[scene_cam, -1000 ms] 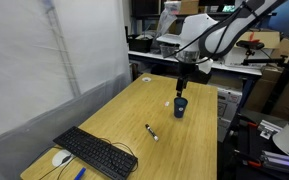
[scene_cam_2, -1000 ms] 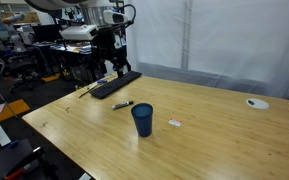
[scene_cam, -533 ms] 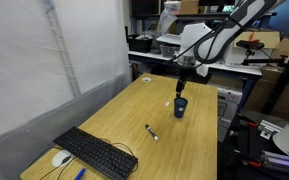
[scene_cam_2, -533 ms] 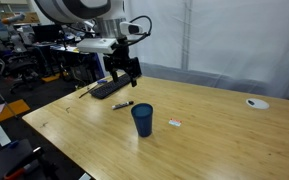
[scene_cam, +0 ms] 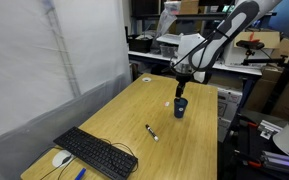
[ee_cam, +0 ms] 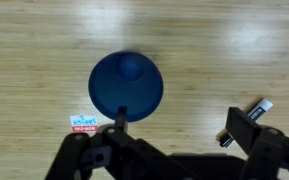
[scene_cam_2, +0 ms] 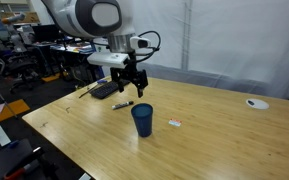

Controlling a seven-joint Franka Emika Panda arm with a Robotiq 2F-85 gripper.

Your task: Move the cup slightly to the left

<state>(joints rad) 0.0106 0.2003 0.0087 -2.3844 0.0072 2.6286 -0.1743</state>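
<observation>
A small dark blue cup stands upright on the wooden table, seen in both exterior views (scene_cam: 181,107) (scene_cam_2: 142,120) and from above in the wrist view (ee_cam: 126,86). My gripper (scene_cam: 181,89) (scene_cam_2: 131,88) hangs above the cup, not touching it. In the wrist view the gripper (ee_cam: 184,125) is open and empty, with one finger over the cup's lower edge and the other beside the marker pen.
A black-and-white marker pen (scene_cam: 151,132) (scene_cam_2: 122,104) (ee_cam: 246,121) lies on the table (scene_cam: 124,125) near the cup. A small red-and-white label (ee_cam: 83,123) lies by the cup. A black keyboard (scene_cam: 94,151) (scene_cam_2: 115,85) and a white cable grommet sit at one end.
The arm has moved down towards the cup and now hangs over it. The cup has not moved.
</observation>
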